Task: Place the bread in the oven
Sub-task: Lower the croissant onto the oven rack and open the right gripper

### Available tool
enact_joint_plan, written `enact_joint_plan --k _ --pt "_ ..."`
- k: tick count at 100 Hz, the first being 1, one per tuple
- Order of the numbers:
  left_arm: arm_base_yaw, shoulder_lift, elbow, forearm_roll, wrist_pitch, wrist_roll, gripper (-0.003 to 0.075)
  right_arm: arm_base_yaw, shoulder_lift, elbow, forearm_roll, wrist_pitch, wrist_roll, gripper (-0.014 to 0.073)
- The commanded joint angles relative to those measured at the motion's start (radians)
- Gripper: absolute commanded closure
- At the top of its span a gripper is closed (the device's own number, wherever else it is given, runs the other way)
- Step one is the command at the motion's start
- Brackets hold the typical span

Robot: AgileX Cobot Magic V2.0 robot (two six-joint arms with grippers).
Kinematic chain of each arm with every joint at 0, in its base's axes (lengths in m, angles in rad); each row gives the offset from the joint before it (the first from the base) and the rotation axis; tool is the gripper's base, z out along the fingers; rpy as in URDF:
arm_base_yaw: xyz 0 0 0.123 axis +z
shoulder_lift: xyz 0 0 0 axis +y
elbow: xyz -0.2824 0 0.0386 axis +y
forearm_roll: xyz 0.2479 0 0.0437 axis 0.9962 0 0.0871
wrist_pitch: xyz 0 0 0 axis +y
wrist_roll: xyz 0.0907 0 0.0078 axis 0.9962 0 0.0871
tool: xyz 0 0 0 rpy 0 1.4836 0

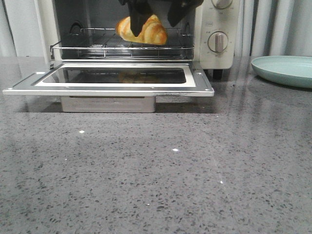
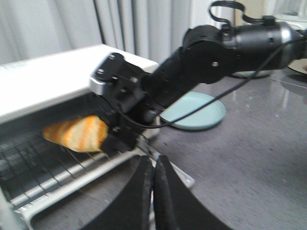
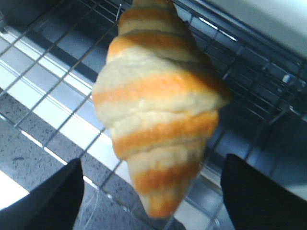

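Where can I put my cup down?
The grey counter in front of the open door is bare. The corner by the plate is tighter. The rack is crowded: bread and right end effector.

bread (image 1: 148, 30): golden orange, paler yellow stripes | oven (image 1: 214, 46): cream-white | wire rack (image 1: 97, 46): silver | plate (image 1: 285, 69): pale blue-green | table (image 1: 156, 170): grey, speckled | right gripper (image 1: 156, 14): black

bread (image 1: 146, 30) on rack (image 1: 122, 46) in oven (image 1: 214, 53); plate (image 1: 285, 69) right
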Motion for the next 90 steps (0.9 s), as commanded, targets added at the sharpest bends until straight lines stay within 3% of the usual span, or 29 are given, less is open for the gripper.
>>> enact_joint_plan --k 1,8,23,39,64,90 --pt "0.008 -0.042 -0.025 0.021 -0.117 -0.012 0.0742 -0.003 -0.106 -0.038 0.005 -0.005 0.000 0.0139" --pt "0.021 -0.085 -0.025 0.060 -0.147 -0.012 0.0742 0.002 -0.154 -0.023 0.016 0.034 0.000 0.0275" --pt "0.072 -0.169 -0.002 0.157 -0.170 -0.073 0.0742 0.037 -0.303 0.094 0.016 0.054 -0.010 0.0673" --pt "0.147 -0.261 0.091 0.262 -0.190 -0.189 0.0742 0.101 -0.559 0.346 0.012 -0.039 -0.010 0.0649" --pt "0.214 -0.363 0.271 0.270 -0.232 -0.195 0.0742 0.123 -1.044 0.712 -0.018 -0.116 -0.010 0.0649" --pt "0.214 -0.364 0.326 0.259 -0.233 -0.195 0.0742 0.123 -1.529 0.923 -0.210 -0.119 0.024 0.0649"
